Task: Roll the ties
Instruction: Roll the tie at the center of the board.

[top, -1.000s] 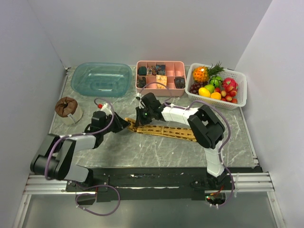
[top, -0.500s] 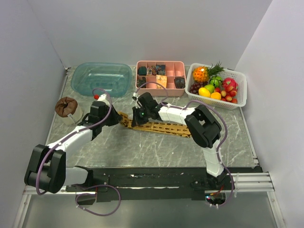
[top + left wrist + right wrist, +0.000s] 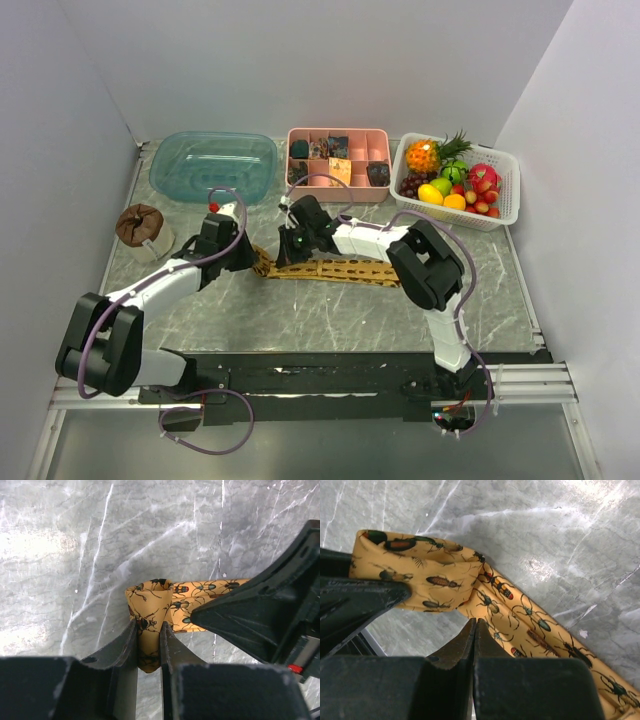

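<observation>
The tie (image 3: 345, 270) is golden-yellow with a dark insect print and lies across the middle of the marble table. Its left end is folded over into a small loop (image 3: 150, 597). My left gripper (image 3: 250, 258) is shut on that looped end (image 3: 148, 630), with cloth pinched between its fingers. My right gripper (image 3: 290, 252) sits just right of it with its jaws pressed together. Its tips (image 3: 476, 622) rest over the tie (image 3: 540, 627) beside the fold, with no cloth between them. The right gripper's fingers (image 3: 250, 615) show close by in the left wrist view.
A teal plastic tub (image 3: 213, 165) stands at the back left. A pink compartment box (image 3: 352, 150) with small fabric bundles is at the back centre, and a white fruit basket (image 3: 508, 190) at the back right. A brown roll in a cup (image 3: 142, 230) sits at the left edge.
The left gripper carried the tie's end slightly left, and the end is now folded over. The right gripper shifted slightly left along the tie.
</observation>
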Controlling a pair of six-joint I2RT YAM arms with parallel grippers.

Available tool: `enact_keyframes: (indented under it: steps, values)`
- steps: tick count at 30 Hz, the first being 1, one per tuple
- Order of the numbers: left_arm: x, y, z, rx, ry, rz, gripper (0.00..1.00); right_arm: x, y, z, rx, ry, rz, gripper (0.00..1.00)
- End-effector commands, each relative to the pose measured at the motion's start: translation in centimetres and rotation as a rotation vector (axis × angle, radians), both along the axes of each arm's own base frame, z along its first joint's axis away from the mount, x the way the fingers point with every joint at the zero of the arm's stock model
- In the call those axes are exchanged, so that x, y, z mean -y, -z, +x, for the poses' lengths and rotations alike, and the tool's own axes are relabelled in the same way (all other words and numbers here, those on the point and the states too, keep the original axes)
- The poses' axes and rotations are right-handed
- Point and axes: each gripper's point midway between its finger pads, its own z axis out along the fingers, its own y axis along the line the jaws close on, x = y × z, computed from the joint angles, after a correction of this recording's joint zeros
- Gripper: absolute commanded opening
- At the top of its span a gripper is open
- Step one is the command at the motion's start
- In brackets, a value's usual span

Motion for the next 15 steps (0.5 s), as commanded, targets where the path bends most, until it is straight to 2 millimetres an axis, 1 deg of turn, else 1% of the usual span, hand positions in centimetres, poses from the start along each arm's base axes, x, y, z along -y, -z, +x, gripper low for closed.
enact_keyframes:
  steps: [1, 2, 6, 8, 9, 10, 11, 15]
  values:
    - [0.3, -1.6, 1.1, 0.049, 0.009, 0.003, 0.01, -1.6, -0.9, 0.6, 0.018, -0.013, 0.035, 0.00]
    - [0.4, -1.7, 1.1, 0.050, 0.010, 0.002, 0.01, -1.7, -0.5, 0.5, 0.010, -0.015, 0.029, 0.00]
    - [-0.1, -1.8, 1.1, 0.046, -0.008, 0.053, 0.01, -2.2, 0.0, 0.4, 0.001, -0.023, 0.029, 0.00]
    - [0.5, -1.9, 0.9, 0.042, 0.018, 0.065, 0.01, -2.7, 0.1, 0.4, 0.002, -0.023, 0.033, 0.00]
    - [0.1, -1.7, 0.9, 0.040, -0.001, 0.094, 0.01, -2.8, 0.1, 0.4, 0.001, -0.023, 0.033, 0.00]
    - [0.4, -1.7, 0.8, 0.040, 0.006, 0.097, 0.01, -3.1, -0.1, 0.5, 0.004, -0.026, 0.038, 0.00]
    - [0.6, -1.8, 0.8, 0.042, 0.011, 0.098, 0.01, -3.3, 0.3, 0.3, -0.005, -0.031, 0.030, 0.00]
    - [1.2, -2.0, 0.8, 0.045, 0.021, 0.110, 0.01, -3.9, 0.4, 0.5, -0.003, -0.031, 0.036, 0.00]
